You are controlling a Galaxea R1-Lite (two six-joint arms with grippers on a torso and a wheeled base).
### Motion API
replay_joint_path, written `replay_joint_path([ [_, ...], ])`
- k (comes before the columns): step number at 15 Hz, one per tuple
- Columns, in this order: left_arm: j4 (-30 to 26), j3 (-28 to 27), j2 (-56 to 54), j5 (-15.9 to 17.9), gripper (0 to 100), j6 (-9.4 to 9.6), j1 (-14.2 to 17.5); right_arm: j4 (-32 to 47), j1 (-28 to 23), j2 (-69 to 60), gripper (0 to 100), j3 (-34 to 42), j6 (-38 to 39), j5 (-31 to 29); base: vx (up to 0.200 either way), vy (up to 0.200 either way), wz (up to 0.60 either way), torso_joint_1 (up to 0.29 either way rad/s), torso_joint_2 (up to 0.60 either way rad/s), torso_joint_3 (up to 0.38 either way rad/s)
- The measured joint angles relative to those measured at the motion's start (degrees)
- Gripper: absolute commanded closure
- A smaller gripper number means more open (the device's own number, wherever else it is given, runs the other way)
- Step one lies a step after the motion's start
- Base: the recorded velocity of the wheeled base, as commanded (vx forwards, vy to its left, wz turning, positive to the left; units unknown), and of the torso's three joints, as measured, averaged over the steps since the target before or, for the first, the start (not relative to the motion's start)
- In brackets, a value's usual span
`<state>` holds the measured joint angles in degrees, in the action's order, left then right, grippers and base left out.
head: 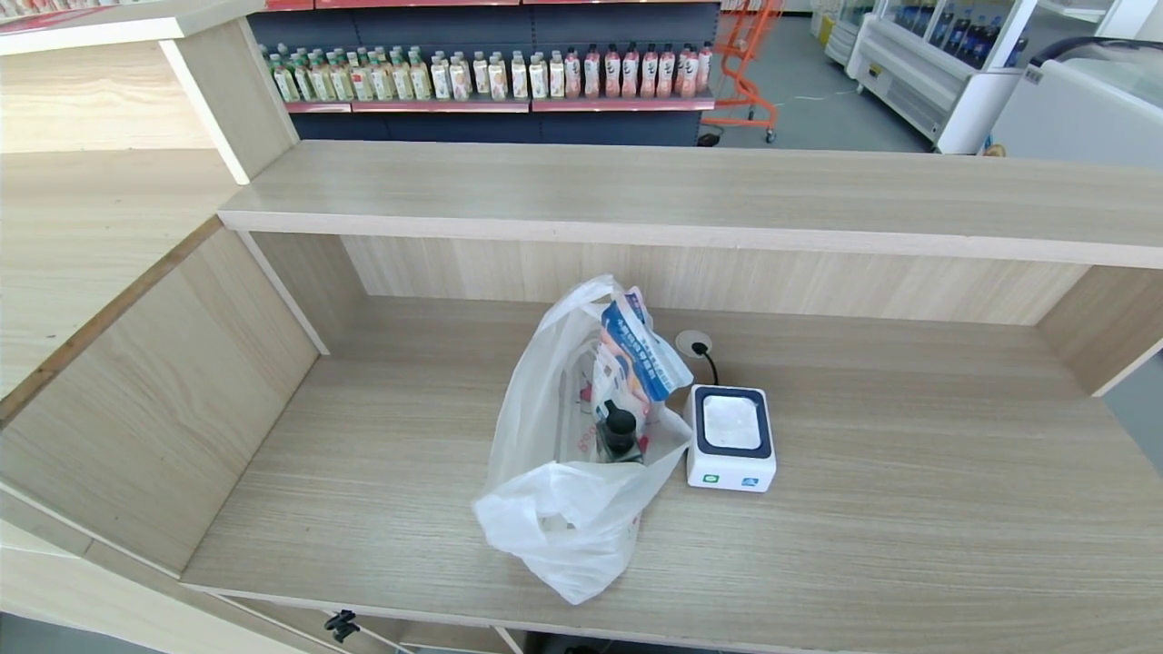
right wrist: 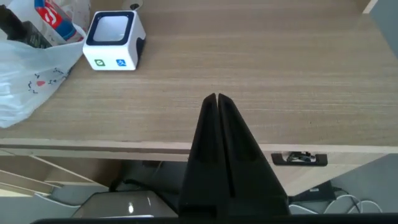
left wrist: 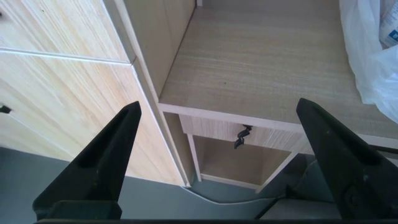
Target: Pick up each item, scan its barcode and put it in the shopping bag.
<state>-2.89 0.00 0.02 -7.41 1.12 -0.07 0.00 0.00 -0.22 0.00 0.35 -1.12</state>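
The bag (head: 563, 509) is set on the counter (head: 909, 509), just beside the scanner (head: 730, 438), on its left. 2 items are seen inside: a blue pouch (head: 636, 350) and a black-capped bottle (head: 620, 427). The left gripper (left wrist: 219, 106) is spread wide off the counter's near left corner. The right gripper (right wrist: 216, 98) is pressed together, empty, above the near edge

The left gripper (left wrist: 219, 104) hangs with its two dark fingers (left wrist: 99, 162) spread wide and nothing between them. It sits above table height, off the front left corner of the table (left wrist: 261, 56), pointing forward and down. The right gripper (right wrist: 216, 99) has its fingers (right wrist: 208, 143) pressed flat together into a single wedge with nothing in them. It is poised at the table's front edge, aimed across the top.
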Motion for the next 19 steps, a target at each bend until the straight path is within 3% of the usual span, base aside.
replay_joint_path([
  [3, 0.00, 0.00, 0.00, -0.02, 0, -0.11, 0.02, 0.07, 0.05, 0.00, 100, -0.02, 0.00, -0.02, 0.000, -0.200, 0.00, 0.007, 0.00, 0.002],
  [19, 0.00, 0.00, 0.00, -0.05, 0, -0.23, 0.00, 0.02, 0.00, 0.06, 100, 0.00, 0.05, 0.04, 0.013, 0.000, 0.00, 0.000, 0.00, 0.000],
])
